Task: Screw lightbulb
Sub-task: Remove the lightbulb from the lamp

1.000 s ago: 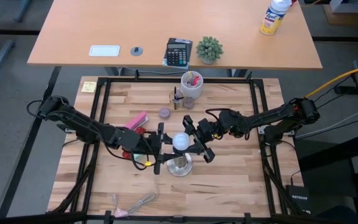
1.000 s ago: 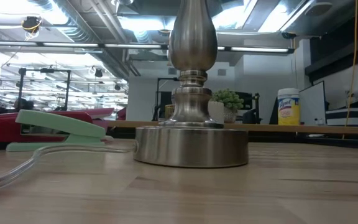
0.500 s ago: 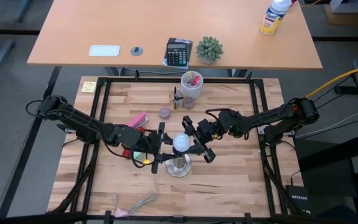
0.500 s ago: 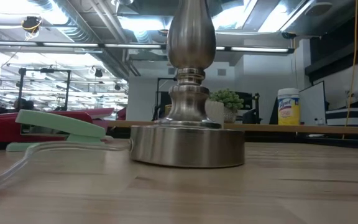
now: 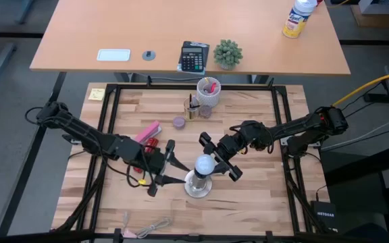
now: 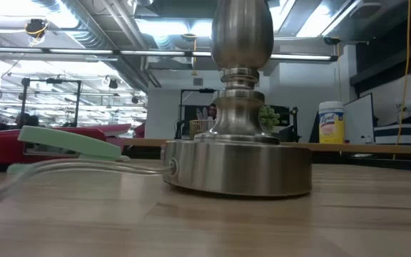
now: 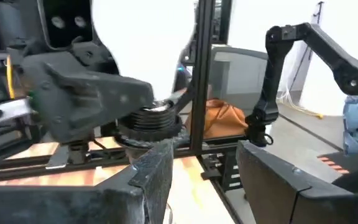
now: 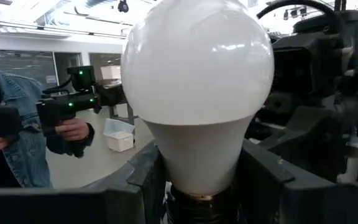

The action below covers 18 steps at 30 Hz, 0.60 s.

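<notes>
The frosted-white, round-globed lightbulb point(image 5: 203, 164) is seen standing upright in the top of the silvery metal socket stand with a round base point(image 5: 198, 185), near the middle of the pale wooden desk point(image 5: 255, 189). The right hand point(image 5: 219, 156) is placed around the bulb; in the right wrist view its two dark fingers point(image 8: 263, 177) are seen on either side of the narrowing lower part of the globe, close against it, so the bulb is held between them. The left hand point(image 5: 169, 170) is set just beside the stand on the other side, with its fingers spread to a moderate width and nothing gripped between them; in the left wrist view the dark socket collar is seen ahead of them. Compared with the earlier high view, the stand and bulb have been shifted slightly toward the right and the near edge of the desk, and the left hand has been drawn back away from the stand, where it was previously close against it. In the low view the stand's base has likewise moved to the right, and the mint-green stapler point(image 6: 70, 146) and the clear cord point(image 6: 63, 171) lie beside it as before. A person in a denim jacket point(image 8: 17, 155) is visible in the room beyond.
</notes>
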Each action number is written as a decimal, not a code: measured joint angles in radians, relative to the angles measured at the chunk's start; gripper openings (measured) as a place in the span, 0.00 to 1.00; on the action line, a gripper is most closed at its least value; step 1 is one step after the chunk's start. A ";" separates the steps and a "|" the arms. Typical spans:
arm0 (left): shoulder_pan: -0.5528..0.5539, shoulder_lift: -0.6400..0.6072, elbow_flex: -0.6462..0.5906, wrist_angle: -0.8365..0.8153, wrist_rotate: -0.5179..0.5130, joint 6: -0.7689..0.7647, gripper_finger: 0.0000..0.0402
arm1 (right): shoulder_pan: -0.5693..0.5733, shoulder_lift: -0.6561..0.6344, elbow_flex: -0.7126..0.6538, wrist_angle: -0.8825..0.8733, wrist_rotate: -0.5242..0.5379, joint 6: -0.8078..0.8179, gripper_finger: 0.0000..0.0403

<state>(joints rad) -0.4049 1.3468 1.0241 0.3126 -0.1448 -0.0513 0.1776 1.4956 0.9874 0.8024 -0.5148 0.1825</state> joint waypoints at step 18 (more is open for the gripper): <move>-0.029 -0.014 0.001 -0.235 -0.170 -0.289 0.42 | -0.010 0.001 0.000 -0.018 0.262 -0.024 0.40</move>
<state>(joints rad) -0.4337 1.3331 1.0248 0.0775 -0.3144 -0.3398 0.1679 1.4967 0.9874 0.7845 -0.2525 0.1586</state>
